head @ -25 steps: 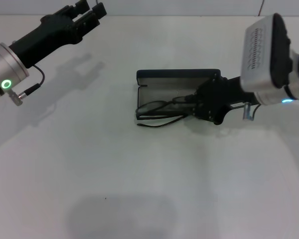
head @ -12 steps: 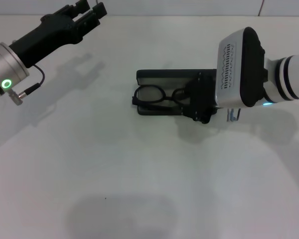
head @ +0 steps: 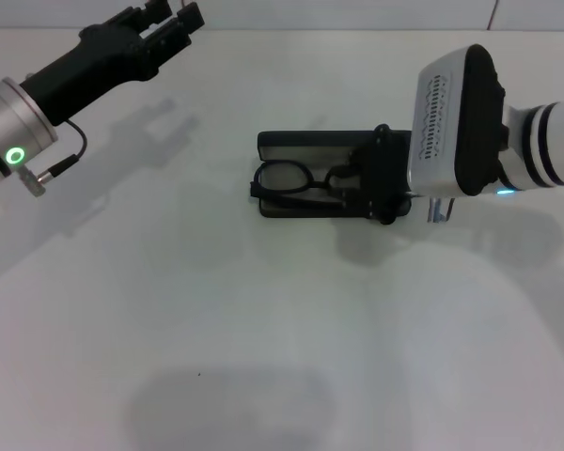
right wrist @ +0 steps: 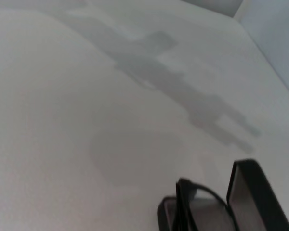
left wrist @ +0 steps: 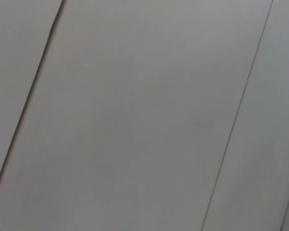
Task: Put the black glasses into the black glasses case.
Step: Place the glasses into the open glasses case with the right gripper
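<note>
Right gripper (head: 381, 178) at frame centre-right, over the open black glasses case (head: 301, 143) | we cannot tell its finger state | black glasses (head: 291, 179) lie inside the case's tray, centre frame | left gripper (head: 164, 23) idle, upper left, we cannot tell its state | white table (head: 263, 329).

1. Filling nearly all of the head view: a white table (head: 263, 319), lying flat and matte.
2. Rising behind the table's far edge: a pale wall (head: 357, 11), carrying one thin dark seam (head: 494, 13) toward the table's far right corner.
3. Sitting on the table's near part, left of middle: a tiny dark speck (head: 199, 374).
4. Falling across the table: soft grey shadows (right wrist: 183, 91), one broad and blurry (head: 235, 404) at the table's near edge.
5. Filling the left wrist view: grey panels (left wrist: 135, 120) split by thin slanting seams (left wrist: 236, 120), their place relative to the table being impossible to tell.
</note>
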Controlling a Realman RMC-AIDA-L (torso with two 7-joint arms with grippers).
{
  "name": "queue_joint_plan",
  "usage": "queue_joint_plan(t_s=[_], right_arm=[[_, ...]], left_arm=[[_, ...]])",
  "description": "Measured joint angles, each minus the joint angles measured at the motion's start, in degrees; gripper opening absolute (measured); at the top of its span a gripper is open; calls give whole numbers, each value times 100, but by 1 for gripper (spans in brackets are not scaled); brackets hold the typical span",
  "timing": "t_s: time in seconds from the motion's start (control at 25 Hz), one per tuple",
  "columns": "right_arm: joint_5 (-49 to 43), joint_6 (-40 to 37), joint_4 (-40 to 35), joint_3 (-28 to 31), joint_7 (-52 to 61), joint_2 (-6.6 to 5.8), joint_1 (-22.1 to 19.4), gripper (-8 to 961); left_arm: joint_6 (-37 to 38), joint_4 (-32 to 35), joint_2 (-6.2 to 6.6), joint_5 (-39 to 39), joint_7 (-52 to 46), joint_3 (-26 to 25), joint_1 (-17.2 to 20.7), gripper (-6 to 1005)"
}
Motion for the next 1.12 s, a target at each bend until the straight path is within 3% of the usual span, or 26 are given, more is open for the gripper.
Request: queue_joint_plan(t_s=[0.28, 0.72, 1.12], right_arm=[[560, 656, -37, -760, -149, 1, 84, 207], [1266, 1588, 94, -1676, -172, 1, 689, 207], [2282, 1644, 1222, -2351, -116, 0, 1882, 208]], left_arm=[[-115, -8, -65, -1, 0, 1, -100, 601], [-418, -9, -80, -594, 172, -61, 9, 601], [-412, -9, -80, -630, 184, -18, -16, 601]])
